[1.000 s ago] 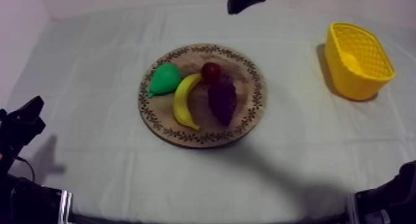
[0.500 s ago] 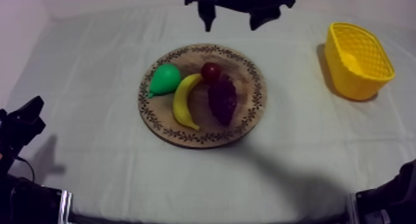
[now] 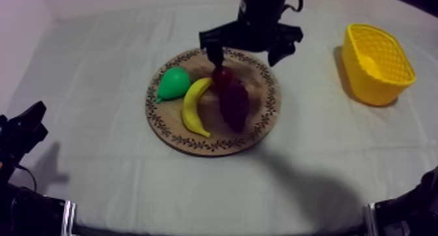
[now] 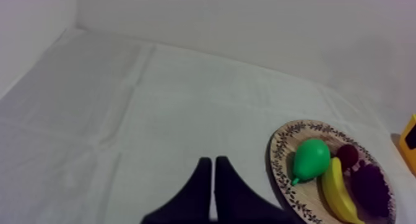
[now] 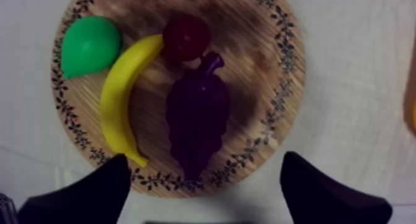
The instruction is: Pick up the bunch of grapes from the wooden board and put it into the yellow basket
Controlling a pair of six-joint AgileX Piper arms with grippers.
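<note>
Grey-white cloth (image 3: 98,121) over the whole table. Near its middle, the round wooden board (image 3: 171,135) with patterned rim, carrying all four fruits.

Well apart from the board, toward the table's right side in the top view, the yellow basket (image 3: 365,88), upright. From the left wrist, just a yellow corner of it past the board.

Right gripper (image 3: 246,61) over the board's far edge, spread open and holding nothing. From above, one finger across the small red fruit (image 5: 186,38), the other out past the rim. From its own wrist, both black fingers (image 5: 93,192) wide apart and clear of every fruit, flanking the tip of the bunch of grapes (image 5: 197,124).

Left gripper (image 4: 213,159) well apart from the board, fingers pressed together into a narrow wedge, closed on nothing.

Banana (image 3: 193,107) curved between pear and grapes. Bunch of grapes dark purple, flat on the board just beside the banana. Stem toward the small red fruit, plain from the right wrist but too dark to make out from above.

Green pear (image 3: 173,83) by the board's left rim. Small red fruit at the banana's end.
</note>
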